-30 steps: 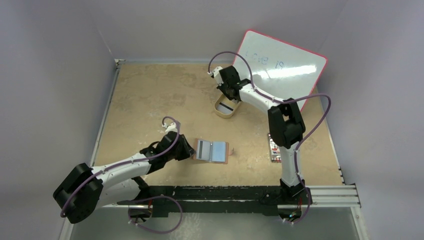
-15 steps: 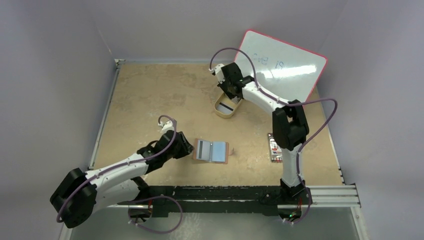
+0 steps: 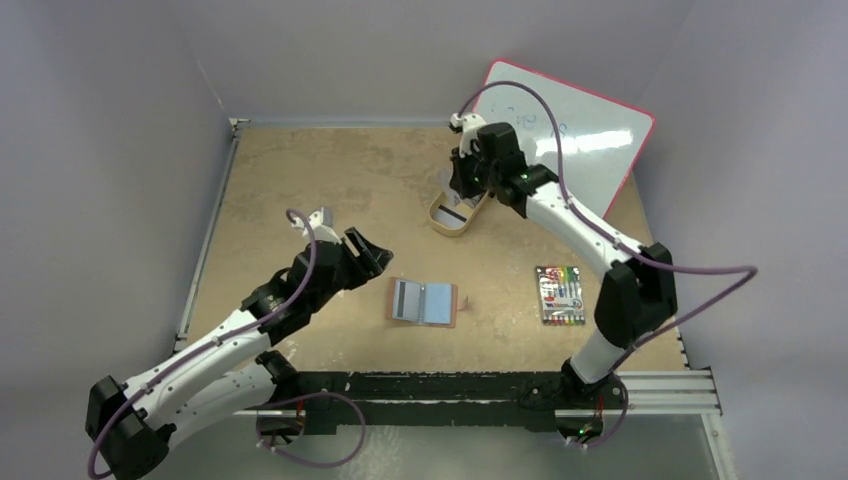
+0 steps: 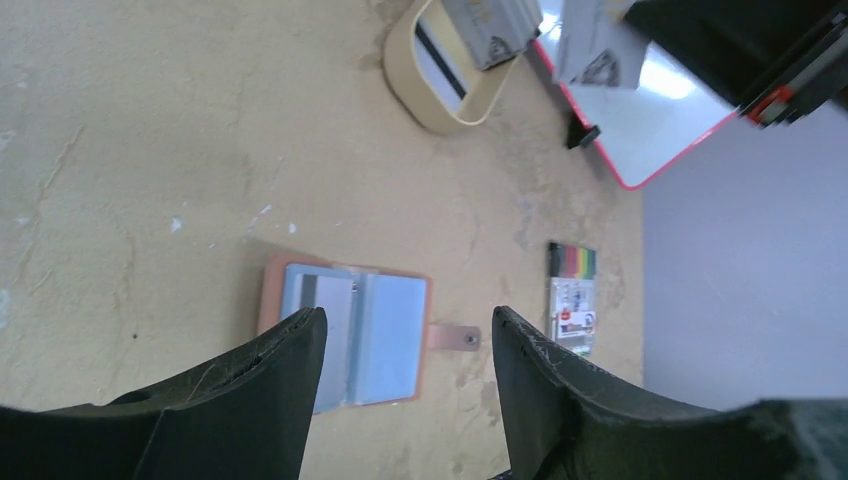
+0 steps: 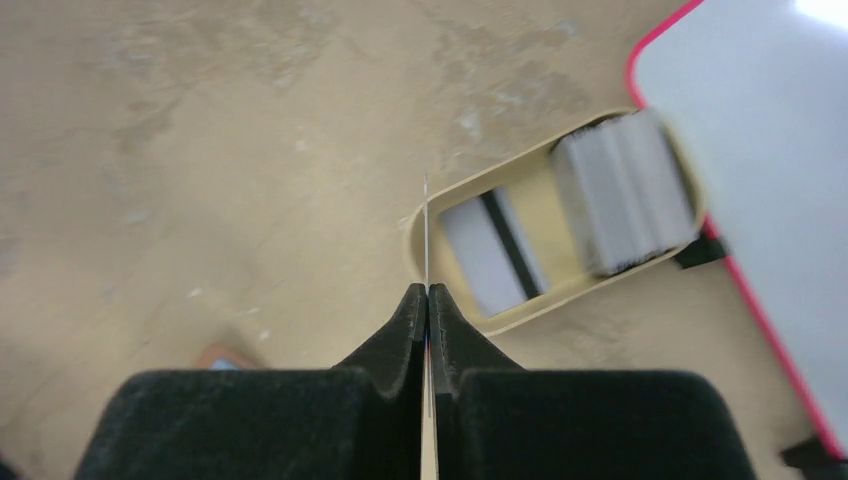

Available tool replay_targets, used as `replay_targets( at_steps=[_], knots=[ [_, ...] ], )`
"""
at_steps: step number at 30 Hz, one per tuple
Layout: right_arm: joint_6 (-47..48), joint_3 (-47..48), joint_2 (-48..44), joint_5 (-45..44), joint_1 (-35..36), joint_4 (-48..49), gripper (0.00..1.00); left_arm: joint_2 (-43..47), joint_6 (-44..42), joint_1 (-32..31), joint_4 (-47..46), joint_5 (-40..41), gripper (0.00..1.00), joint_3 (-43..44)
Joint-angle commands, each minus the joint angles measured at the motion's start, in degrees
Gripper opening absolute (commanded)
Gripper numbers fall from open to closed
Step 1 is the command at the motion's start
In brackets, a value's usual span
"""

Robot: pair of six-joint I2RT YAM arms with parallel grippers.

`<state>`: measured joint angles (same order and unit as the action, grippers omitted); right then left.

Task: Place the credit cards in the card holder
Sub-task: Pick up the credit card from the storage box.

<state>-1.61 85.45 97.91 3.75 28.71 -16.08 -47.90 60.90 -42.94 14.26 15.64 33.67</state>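
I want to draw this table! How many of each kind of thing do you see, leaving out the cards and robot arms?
card holder: 1
tray: 1
marker pack: 1
whiteboard: 1
Total: 4

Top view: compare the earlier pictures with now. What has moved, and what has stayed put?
The left gripper opened and drew back from the card holder. The right gripper, shut on a credit card, rose from the tray. Card holder, tray and markers stayed.
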Motion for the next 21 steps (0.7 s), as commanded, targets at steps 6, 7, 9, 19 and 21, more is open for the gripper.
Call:
replay_targets(
  at_steps=[6,7,9,19,21],
  knots=[
    [-37.51,-35.76,-24.05,23.56,0.11,44.56,0.00,3.60,2.34,-0.26,-9.26,-7.06,0.58,4.91],
    [-42.03,-39.68,-26.32,24.62,0.12,53.03,0.00,3.68,2.78,-0.28,-10.57,-7.86,0.57,4.91],
    [-47.35,-43.69,-30.39,25.18,0.12,57.70,0.00,3.85,3.19,-0.26,-13.20,-9.27,0.57,4.98],
    [-66.25,-53.14,-32.70,31.02,0.23,80.82,0.00,1.51,3.06,-0.24,-26.30,-17.39,0.56,6.34],
    [-67.37,-53.54,-32.53,31.15,0.49,81.26,0.00,1.26,3.36,-0.26,-28.44,-18.68,0.56,6.40]
  ],
)
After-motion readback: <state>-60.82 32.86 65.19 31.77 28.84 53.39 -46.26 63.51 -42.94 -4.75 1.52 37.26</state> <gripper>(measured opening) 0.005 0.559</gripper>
